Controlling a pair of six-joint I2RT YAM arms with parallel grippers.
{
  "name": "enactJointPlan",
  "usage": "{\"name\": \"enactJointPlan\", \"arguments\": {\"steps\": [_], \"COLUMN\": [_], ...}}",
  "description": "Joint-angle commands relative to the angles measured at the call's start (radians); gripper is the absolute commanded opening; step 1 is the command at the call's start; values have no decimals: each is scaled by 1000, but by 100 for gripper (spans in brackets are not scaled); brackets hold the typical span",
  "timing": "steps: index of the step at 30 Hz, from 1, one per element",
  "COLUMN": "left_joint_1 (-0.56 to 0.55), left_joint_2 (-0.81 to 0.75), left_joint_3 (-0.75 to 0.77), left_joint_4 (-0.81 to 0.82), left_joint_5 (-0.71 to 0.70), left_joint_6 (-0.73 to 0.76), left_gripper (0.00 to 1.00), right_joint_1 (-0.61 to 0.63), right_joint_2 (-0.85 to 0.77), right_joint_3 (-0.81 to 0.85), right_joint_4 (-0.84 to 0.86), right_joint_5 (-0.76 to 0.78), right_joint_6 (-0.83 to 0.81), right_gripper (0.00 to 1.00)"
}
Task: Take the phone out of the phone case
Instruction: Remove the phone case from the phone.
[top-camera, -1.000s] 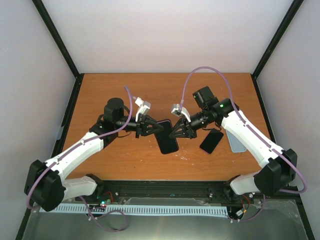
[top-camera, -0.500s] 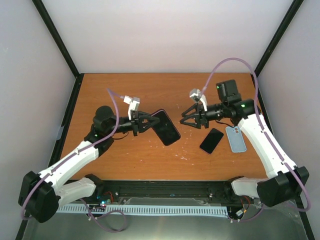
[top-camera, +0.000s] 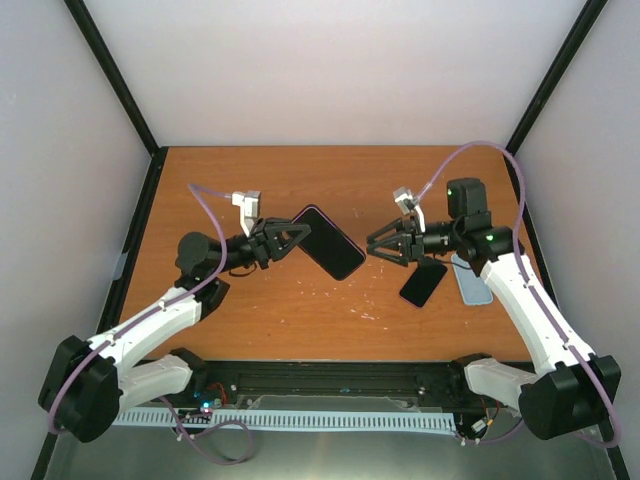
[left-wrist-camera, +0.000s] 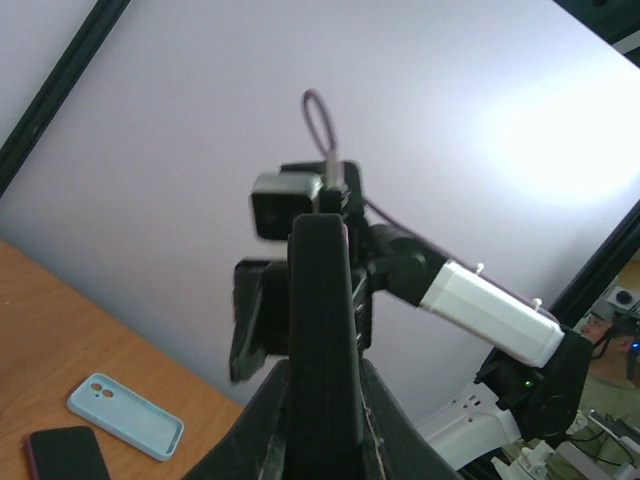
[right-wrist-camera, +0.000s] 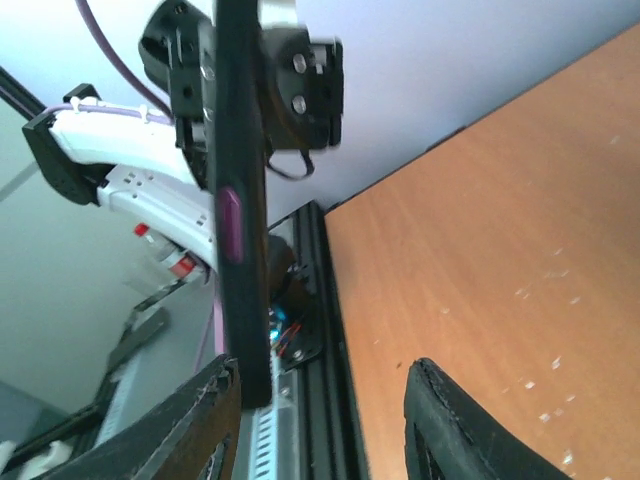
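Two white robot arms face each other over a brown wooden table (top-camera: 250, 310). The left pincer (top-camera: 297, 238) is pinching a cased phone (top-camera: 328, 242), a dark slab with a thin purple rim. It grips one short end of the slab between its two black fingers. The slab sticks out past the fingertips and is held tilted in the air above the tabletop. In the left wrist view it appears edge-on, rising straight up from between the fingers, which press against its two broad faces. No seam between phone and case can be made out. The right pincer (top-camera: 373, 250) points back at the left one, its fingers spread wide with nothing between them. In the right wrist view the slab is again edge-on, with a magenta side button. There its free end sits close in front of one spread finger rather than in the middle of the gap. Whether it touches that finger cannot be told. A second phone (top-camera: 423, 282), black, lies flat on the table just behind and below the right pincer's fingers, near its wrist. A pale blue case (top-camera: 470, 278) lies just beside that phone, on the side away from the left pincer. A lilac cable (top-camera: 480, 150) loops above the right pincer's wrist.
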Motion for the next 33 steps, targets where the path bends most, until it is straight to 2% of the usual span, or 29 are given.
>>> {"name": "enactJointPlan", "arguments": {"steps": [1,7,19,27,33], "left_joint_1": [6,5,5,5,5], "left_joint_2": [-10,20,38,32,29], "left_joint_3": [38,45,52,46,45], "left_joint_4": [141,192,223,235,212], "left_joint_5": [-13,11,32,37,37], "left_joint_6": [-60,-99,-125,-137,-122], "left_gripper": [0,0,0,0,0], "right_joint_1": [-6,-6,-5,-6,-5], "right_joint_2": [-30,-7,-19,-3,-7], "right_joint_3": [-76,-25,-59,-63,-59], "right_joint_4": [70,-101,-49,-54,-76], "right_joint_5": [-133,-235,-198,-187,-235], "right_joint_6": [49,-114,-78,-87,-116], "right_gripper": [45,39,24,24,31]}}
